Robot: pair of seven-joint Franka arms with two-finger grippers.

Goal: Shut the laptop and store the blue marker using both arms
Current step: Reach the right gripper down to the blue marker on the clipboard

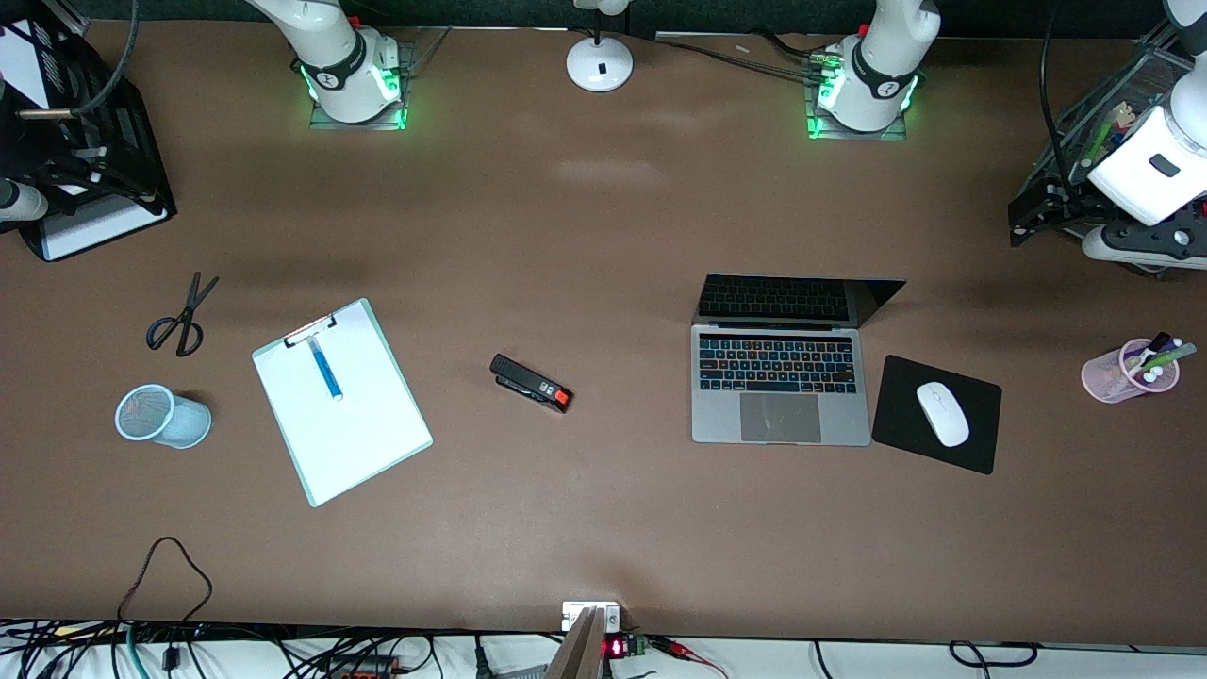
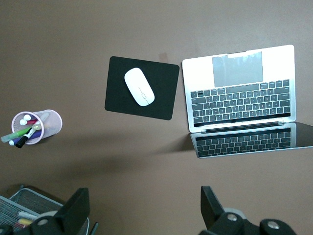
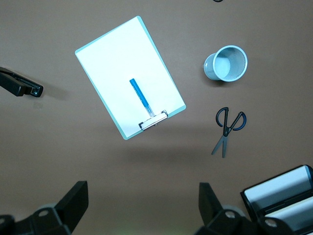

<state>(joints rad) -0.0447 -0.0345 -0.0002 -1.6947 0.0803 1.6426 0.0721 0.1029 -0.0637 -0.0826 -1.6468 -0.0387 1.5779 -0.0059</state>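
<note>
Both grippers hang released, left gripper [image 2: 142,215] high over the left arm's end of the table, right gripper [image 3: 142,215] high over the right arm's end, neither lined up for its job.

No text or label can be read.

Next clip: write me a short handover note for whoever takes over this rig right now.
Left tool: open, empty, up in the air at the left arm's end of the table.
Right tool: open, empty, up in the air at the right arm's end.
Laptop: lid open, beside the mouse pad.
Blue marker: lying on the clipboard, near its clip.
Done: nothing.
Left: close the laptop, store the marker.
</note>
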